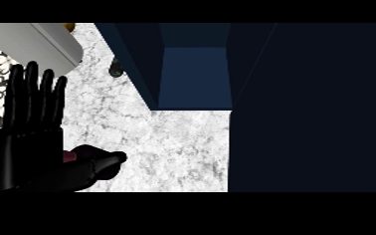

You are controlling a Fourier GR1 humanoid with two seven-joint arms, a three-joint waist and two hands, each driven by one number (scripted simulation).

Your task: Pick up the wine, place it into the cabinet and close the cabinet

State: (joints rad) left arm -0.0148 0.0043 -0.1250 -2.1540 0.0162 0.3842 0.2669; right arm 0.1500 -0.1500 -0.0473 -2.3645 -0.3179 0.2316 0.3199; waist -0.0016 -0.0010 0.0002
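While most of the wine was hidden, a small dark-red patch showed at the lower left of the frame, just beside the left hand; it may have been the bottle's top, though the view was too poor to be sure. That hand stood with its fingers straight and upright along the left edge, thumb stretched toward the right below the red patch, not visibly curled round anything. Around it lay the white marbled counter. Further up and right, the dark blue cabinet stood open (its door filled the right side). A pale grey object sat at upper left.
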